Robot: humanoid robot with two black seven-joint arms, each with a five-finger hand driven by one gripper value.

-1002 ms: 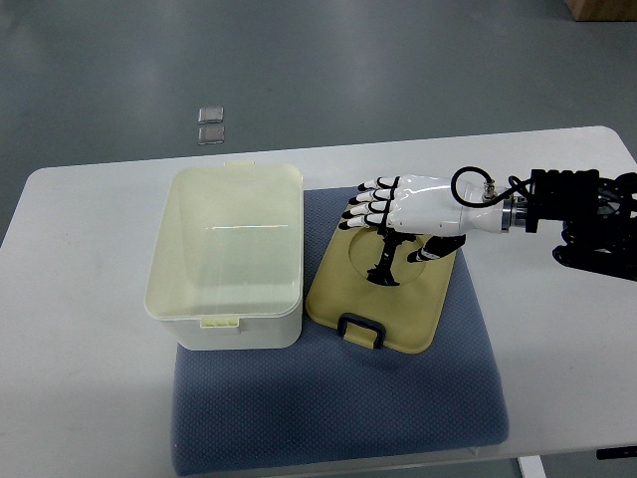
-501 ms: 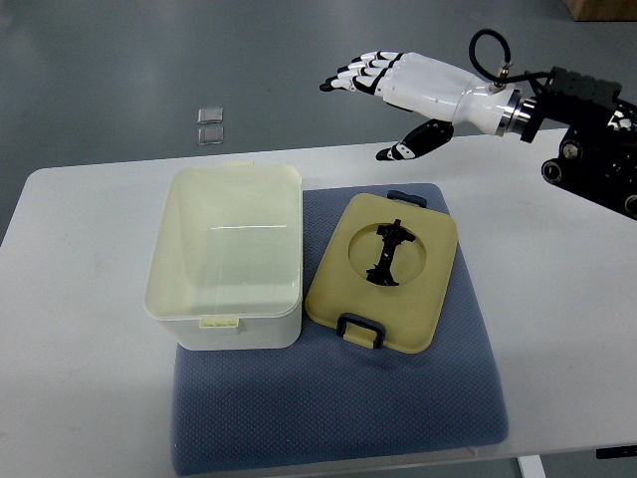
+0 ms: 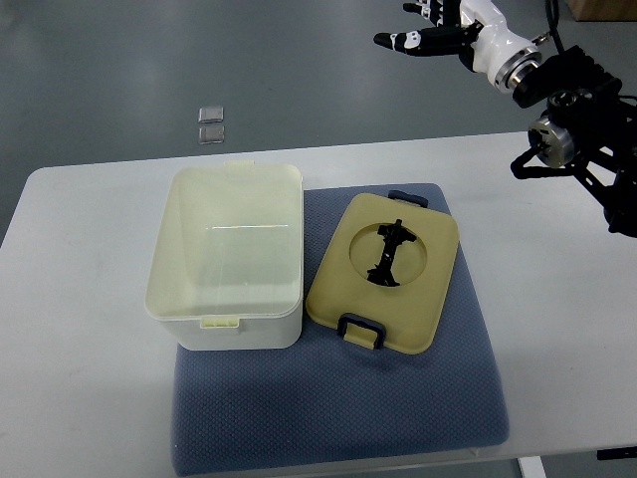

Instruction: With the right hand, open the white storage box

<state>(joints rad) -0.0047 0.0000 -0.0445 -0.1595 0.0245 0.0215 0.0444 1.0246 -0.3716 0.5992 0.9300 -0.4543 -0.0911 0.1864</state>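
The right robot hand [image 3: 433,25] is raised at the top right of the view, partly cut off by the upper edge, so only a thumb and a few black-tipped white fingers [image 3: 398,41] show. What can be seen of them is stretched out and loose, and they grip nothing. Its wrist and black arm [image 3: 582,110] run back toward the right edge, above the far right corner of the counter [image 3: 557,299].

Well below the robot hand and off to its left, the white storage box [image 3: 227,261] stands open on the counter, its pale interior bare to the camera. The near edge of the box rests on a blue-grey mat [image 3: 338,398] that covers the middle of the counter. The lid [image 3: 386,274] lies flat on that mat, just beside the box on the side nearer the robot hand, almost touching the box's wall. It lies at a slight tilt relative to the box, a round recess with a black part in its middle, and dark handles show at its near and far edges.

Beyond the box, on the grey floor and far to the left of the robot hand, lie two small clear squares [image 3: 210,124], one just behind the other.
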